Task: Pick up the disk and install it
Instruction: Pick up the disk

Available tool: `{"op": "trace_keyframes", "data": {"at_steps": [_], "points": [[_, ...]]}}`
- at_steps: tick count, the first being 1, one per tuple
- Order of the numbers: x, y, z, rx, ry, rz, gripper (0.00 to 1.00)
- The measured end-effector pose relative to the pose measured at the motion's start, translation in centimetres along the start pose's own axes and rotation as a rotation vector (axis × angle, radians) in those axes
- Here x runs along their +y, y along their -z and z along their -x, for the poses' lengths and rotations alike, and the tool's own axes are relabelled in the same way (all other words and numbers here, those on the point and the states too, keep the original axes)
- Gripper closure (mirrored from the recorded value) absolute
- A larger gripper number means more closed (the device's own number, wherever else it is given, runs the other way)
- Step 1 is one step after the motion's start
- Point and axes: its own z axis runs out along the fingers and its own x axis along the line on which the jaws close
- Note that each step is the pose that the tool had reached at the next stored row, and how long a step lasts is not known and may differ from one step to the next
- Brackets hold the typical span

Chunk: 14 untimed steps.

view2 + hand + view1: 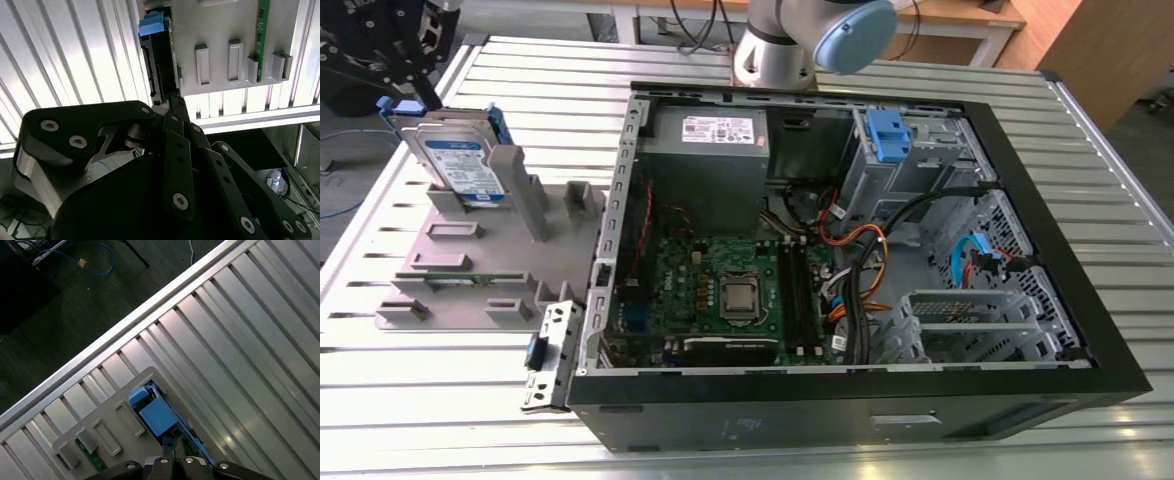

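At the exterior view's upper left, the disk (pixel 460 165) stands on edge in a grey fixture (pixel 470 298), presumably so its top edge is reachable by the gripper (pixel 411 90) just above it, whose grasp state cannot be told.

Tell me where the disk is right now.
In the exterior view the disk stands upright in the grey holder on the exterior view's left, just outside the open computer case.

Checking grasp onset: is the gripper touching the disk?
Cannot tell. In the second wrist view the gripper tip overlaps the disk at its end, but neither contact nor gap shows plainly.
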Motion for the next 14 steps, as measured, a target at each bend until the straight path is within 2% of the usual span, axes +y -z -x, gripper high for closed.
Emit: {"op": "trace_keyframes", "data": {"at_steps": [14], "points": [[0.0,-0.04,0.0,0.0093,0.252,0.0033,0.89]]}}
